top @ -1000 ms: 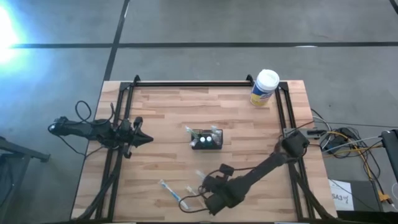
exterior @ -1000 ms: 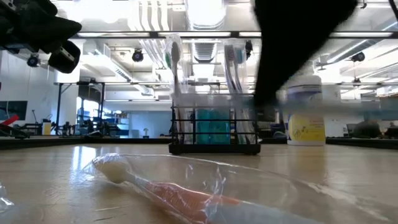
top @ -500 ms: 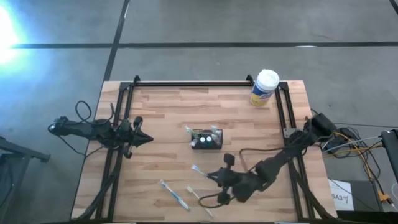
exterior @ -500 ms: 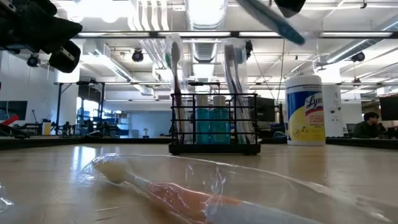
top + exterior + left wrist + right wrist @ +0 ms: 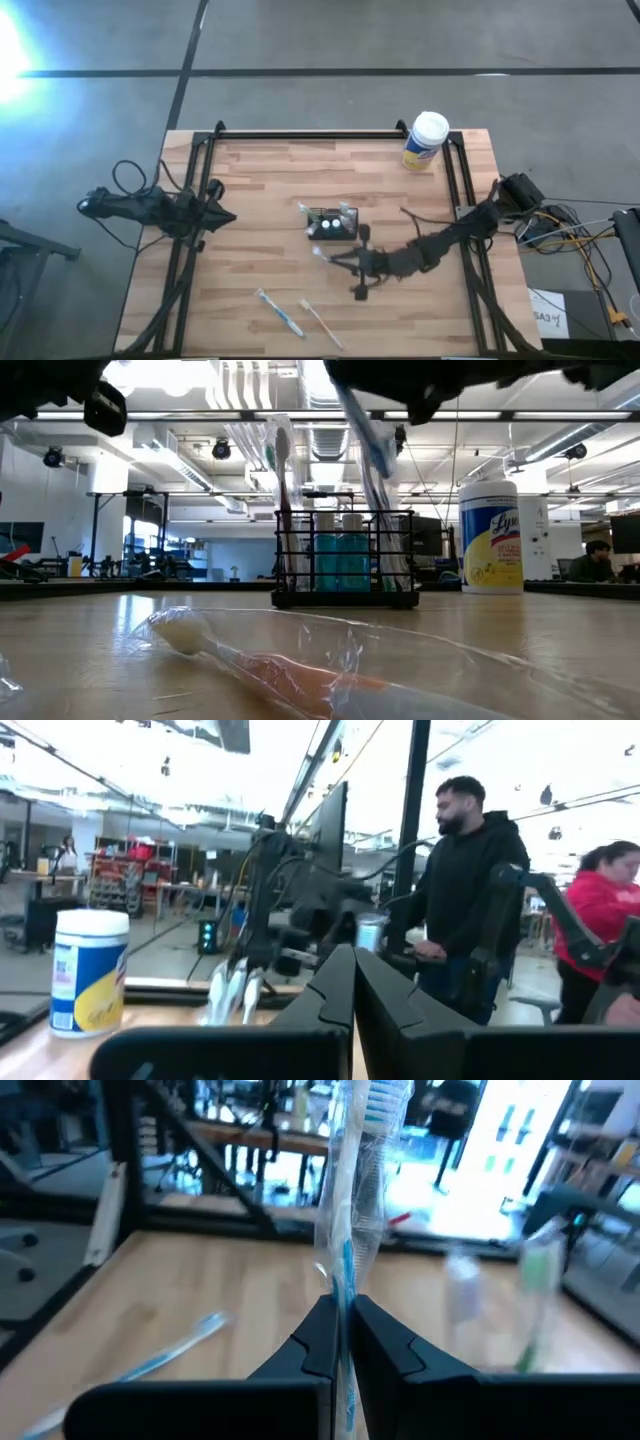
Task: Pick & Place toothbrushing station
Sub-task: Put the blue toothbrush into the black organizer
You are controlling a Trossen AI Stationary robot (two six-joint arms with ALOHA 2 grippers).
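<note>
One wrapped brush sits clamped in the right gripper near the caddy at table centre; slick wrap risks slippage, missing a slot. Left gripper, fingers closed on nothing, waits at the left edge.

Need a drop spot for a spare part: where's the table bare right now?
Bare wood lies between the black mesh caddy and the white-capped yellow-labelled canister, and beside the left gripper. Crowded near the right gripper and two loose toothbrushes.
</note>
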